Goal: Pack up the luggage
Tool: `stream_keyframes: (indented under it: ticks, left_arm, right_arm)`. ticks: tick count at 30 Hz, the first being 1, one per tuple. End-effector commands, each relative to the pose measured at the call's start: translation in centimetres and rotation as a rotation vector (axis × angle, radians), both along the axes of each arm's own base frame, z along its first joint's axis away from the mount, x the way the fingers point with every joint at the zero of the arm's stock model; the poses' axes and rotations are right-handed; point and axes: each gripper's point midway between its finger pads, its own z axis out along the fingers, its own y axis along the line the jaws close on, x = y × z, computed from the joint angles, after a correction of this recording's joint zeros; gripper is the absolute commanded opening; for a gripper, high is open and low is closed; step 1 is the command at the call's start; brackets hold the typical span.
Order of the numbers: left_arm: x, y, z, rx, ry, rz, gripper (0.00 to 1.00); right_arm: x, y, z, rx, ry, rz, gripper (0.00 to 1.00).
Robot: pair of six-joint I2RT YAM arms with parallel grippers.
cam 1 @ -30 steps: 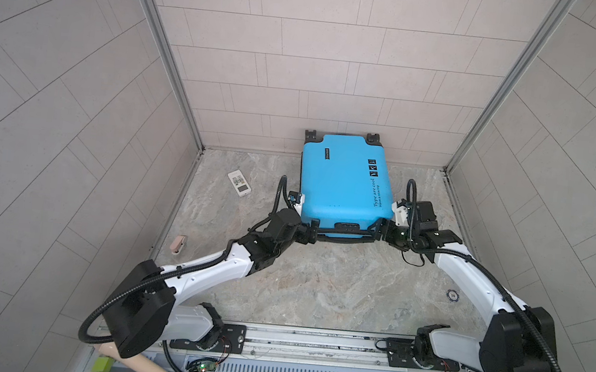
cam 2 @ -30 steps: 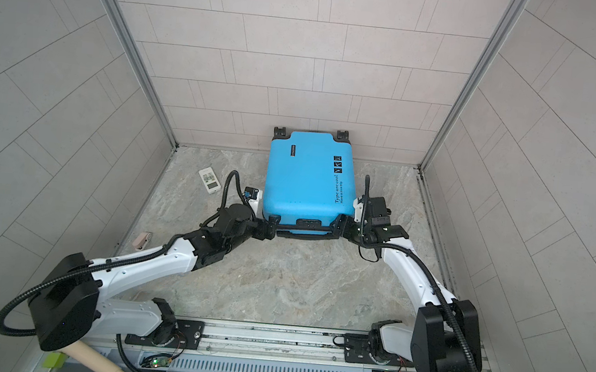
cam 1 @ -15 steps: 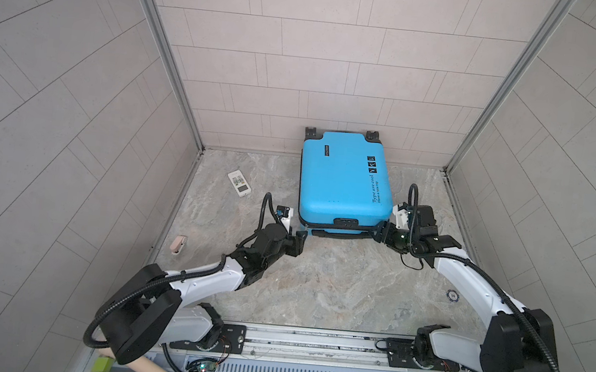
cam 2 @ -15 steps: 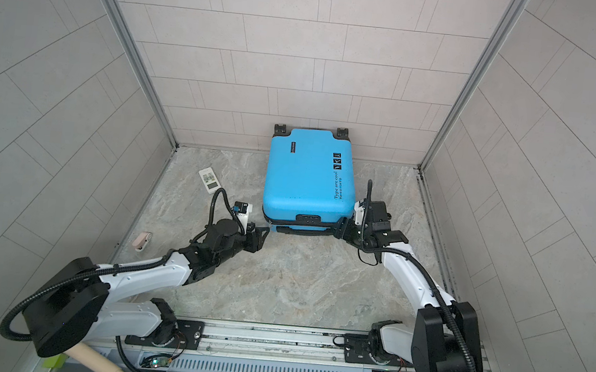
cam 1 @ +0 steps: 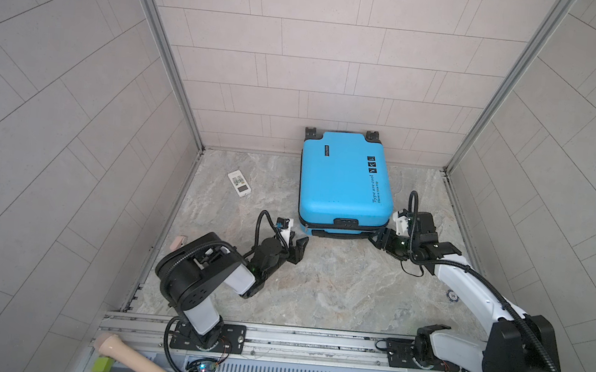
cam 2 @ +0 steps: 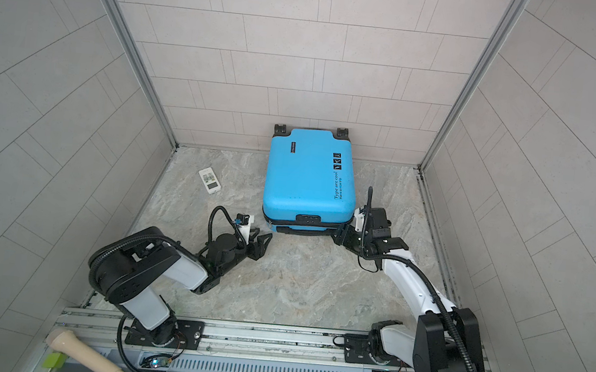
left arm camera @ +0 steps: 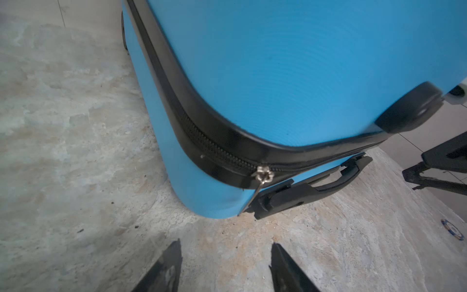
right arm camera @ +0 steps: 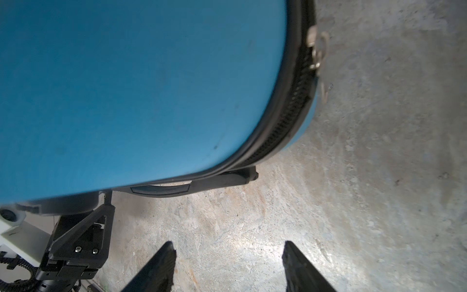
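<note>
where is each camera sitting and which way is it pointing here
Top views: high above the arm bases, looking down at the floor and the blue luggage; both arms show whole.
Left wrist: behind the open left gripper, facing the luggage's front corner on that arm's side; fingertips show.
Right wrist: behind the open right gripper, facing the opposite front corner; fingertips show.
Shared: both wrist views catch the black handle and the opposite gripper.

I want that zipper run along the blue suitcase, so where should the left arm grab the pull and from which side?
Pinch the metal zipper pull hanging from the slider at the luggage's near-left corner. Bring the left gripper in low from the robot's side, fingers on the tab's flat faces; it hangs loose below the seam, so likely pinchable.
</note>
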Motion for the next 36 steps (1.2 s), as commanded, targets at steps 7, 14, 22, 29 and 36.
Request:
stream_keyframes:
  ticks: [7, 14, 22, 29, 36]
  left_arm:
    - [2.1, -0.5, 4.3, -0.068, -0.147, 0.021, 0.55]
    - [2.7, -0.7, 3.7, -0.070, -0.131, 0.017, 0.49]
    - [3.4, -0.8, 2.7, -0.073, -0.103, 0.023, 0.41]
    - [3.7, -1.4, 2.3, -0.076, -0.092, 0.008, 0.37]
    - [4.3, -2.1, 3.0, -0.091, -0.107, -0.007, 0.33]
  right_arm:
    - [-0.1, -0.1, 0.5, 0.005, -0.012, -0.004, 0.69]
    - [-0.1, 0.0, 0.6, 0.010, -0.014, -0.001, 0.69]
    - [-0.2, -0.1, 0.9, 0.010, -0.018, -0.003, 0.68]
    - [-0.2, 0.0, 1.0, 0.012, -0.020, -0.001, 0.68]
    - [-0.3, 0.0, 1.1, 0.013, -0.017, 0.001, 0.68]
